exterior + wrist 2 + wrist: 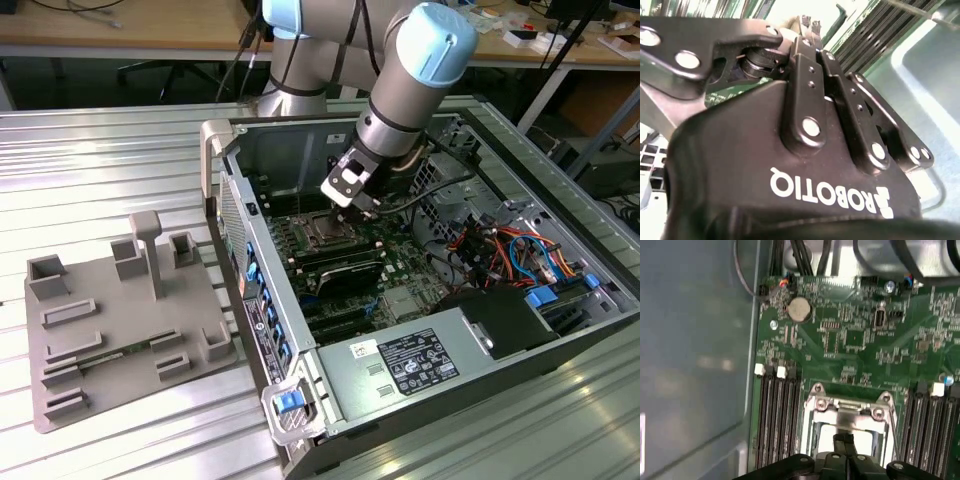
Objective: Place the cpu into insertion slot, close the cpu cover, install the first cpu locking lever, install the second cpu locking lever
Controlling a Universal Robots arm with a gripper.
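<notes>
While the arm [400, 90] reaches down into the open computer case [280, 150], its gripper [346, 208] hangs just above the insertion slot [323, 233], which sits near the middle of the green motherboard [850, 340]. In both wrist views the 2 fingers [840, 446] are pressed together with no gap at the tips. Nothing is pinched between them.

In the first wrist view those tips sit over the cpu cover [817, 407], a silvery frame lying down over the slot. A pale, shiny surface shows through its square cut-out (it looks like the top of the cpu [822, 437] seated in the slot, though glare leaves this uncertain). A thin metal rod [893, 425] runs along 1 side of the frame. Long black memory slots [775, 420] flank the slot on 2 opposite sides, and a round coin battery [800, 309] lies nearer the board's edge.

In the exterior view the case lies on its side on a slatted metal table [100, 170], toward the exterior view's right. A grey holder tray [110, 310] with upright posts and pockets rests just beside the case, on the exterior view's left. A labelled power supply [410, 365] sits in the case's near corner, with red, orange and blue wires [510, 250] behind it.
</notes>
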